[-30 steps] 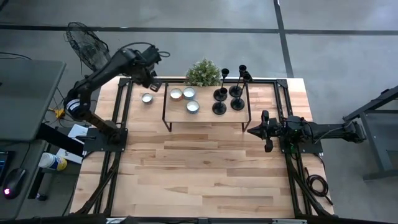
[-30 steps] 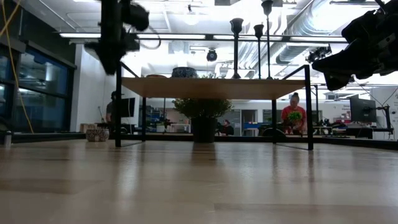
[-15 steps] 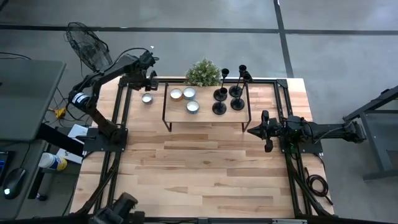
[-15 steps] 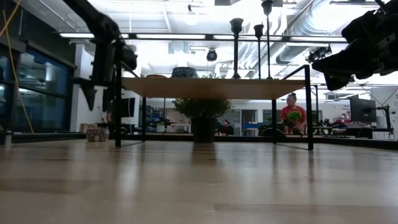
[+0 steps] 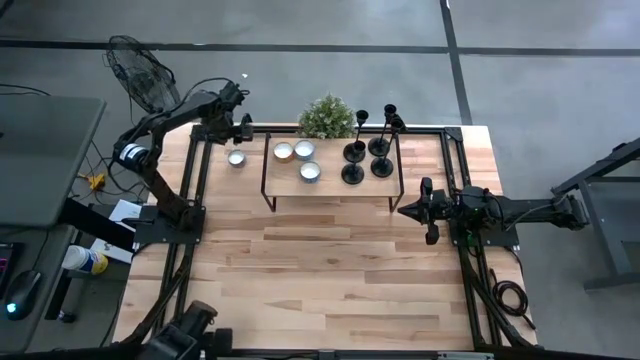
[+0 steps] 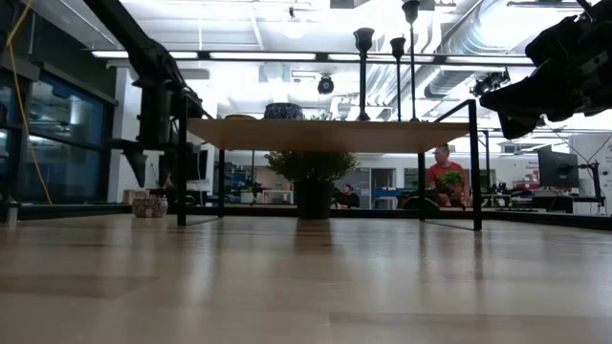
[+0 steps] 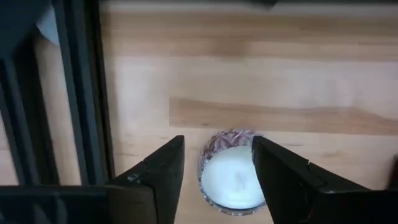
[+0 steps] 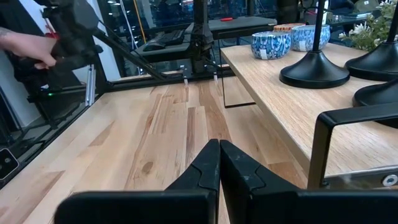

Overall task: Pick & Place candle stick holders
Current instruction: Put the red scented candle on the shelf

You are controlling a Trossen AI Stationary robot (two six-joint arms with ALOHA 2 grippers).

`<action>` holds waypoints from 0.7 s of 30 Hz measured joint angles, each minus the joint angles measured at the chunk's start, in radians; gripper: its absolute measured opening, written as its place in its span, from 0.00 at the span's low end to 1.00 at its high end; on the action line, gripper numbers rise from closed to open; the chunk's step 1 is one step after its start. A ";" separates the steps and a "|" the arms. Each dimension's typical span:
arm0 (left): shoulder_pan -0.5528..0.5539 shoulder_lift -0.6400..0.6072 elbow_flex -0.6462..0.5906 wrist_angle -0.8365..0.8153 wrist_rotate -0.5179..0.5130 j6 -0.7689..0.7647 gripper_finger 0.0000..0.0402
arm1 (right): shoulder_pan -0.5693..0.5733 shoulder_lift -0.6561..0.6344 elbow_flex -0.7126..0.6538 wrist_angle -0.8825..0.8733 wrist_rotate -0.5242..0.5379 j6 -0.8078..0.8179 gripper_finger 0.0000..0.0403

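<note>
Several black candle stick holders [image 5: 353, 150] stand on their round bases at the right end of a low wooden shelf [image 5: 330, 188]; the low view shows their stems [image 6: 363, 72], the right wrist view their bases [image 8: 314, 68]. My left gripper [image 5: 238, 133] hangs open at the table's far left, above a small glass candle jar [image 7: 233, 180] that sits on the table. Its fingers [image 7: 165, 171] stand on either side of the jar, above it. My right gripper [image 5: 425, 210] waits shut at the shelf's right, near the table's right side.
Three candle jars [image 5: 304, 150] share the shelf's left half, and a potted plant [image 5: 326, 117] stands behind the shelf. Black frame rails [image 5: 195, 170] run along the table's left and right. A person's hand [image 8: 28, 45] shows beyond the table. Bare wood [image 5: 330, 270] fills the near half.
My left gripper has come down from high above the shelf's far-left corner toward the candle jar on the table, shifting slightly toward the table's left edge, and its arm has folded lower. The right arm and the holders have kept still.
</note>
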 joint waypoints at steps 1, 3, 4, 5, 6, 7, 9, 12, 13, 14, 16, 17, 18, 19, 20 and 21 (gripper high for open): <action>0.000 0.006 -0.010 0.001 0.010 -0.013 0.44 | 0.000 0.000 0.000 0.000 0.000 0.000 0.00; 0.000 0.015 -0.032 -0.010 0.026 -0.019 0.42 | 0.000 0.000 0.000 0.000 0.000 0.000 0.00; 0.000 0.017 -0.038 -0.005 0.023 -0.017 0.40 | 0.000 0.000 0.000 0.000 0.000 0.000 0.00; -0.002 0.018 -0.039 0.000 0.019 -0.010 0.39 | 0.000 0.000 0.000 0.000 0.000 0.000 0.00; -0.003 0.018 -0.039 0.000 0.015 -0.005 0.39 | 0.000 0.000 0.000 0.000 0.000 0.000 0.00; -0.003 0.018 -0.039 -0.001 0.011 -0.004 0.38 | 0.000 0.000 0.000 0.000 0.000 0.000 0.00; -0.002 0.018 -0.039 0.002 0.009 -0.006 0.37 | 0.000 0.000 0.000 0.000 0.000 0.000 0.00; -0.002 0.018 -0.039 0.009 0.005 -0.019 0.37 | 0.000 0.000 0.000 0.000 0.000 0.000 0.00; -0.002 0.018 -0.040 0.008 0.001 -0.019 0.37 | 0.000 0.000 0.000 0.000 0.000 0.000 0.00; -0.002 0.018 -0.043 0.011 -0.003 -0.019 0.36 | 0.000 0.000 0.000 0.000 0.000 0.000 0.00; -0.014 0.018 -0.050 0.012 -0.020 -0.019 0.36 | 0.000 0.000 0.000 0.000 0.000 0.000 0.00; -0.020 0.018 -0.052 0.014 -0.026 -0.020 0.36 | 0.000 0.000 0.000 0.000 0.000 0.000 0.00; -0.021 0.018 -0.055 0.017 -0.027 -0.019 0.36 | 0.000 0.000 0.000 0.000 0.000 0.000 0.00; -0.021 0.018 -0.058 0.016 -0.026 -0.019 0.36 | 0.000 0.000 0.000 0.000 0.000 0.000 0.00; -0.021 0.019 -0.060 0.013 -0.026 -0.019 0.36 | 0.000 0.000 0.000 0.000 0.000 0.000 0.00; -0.021 0.019 -0.061 0.011 -0.027 -0.019 0.36 | 0.000 0.000 0.000 0.000 0.000 0.000 0.00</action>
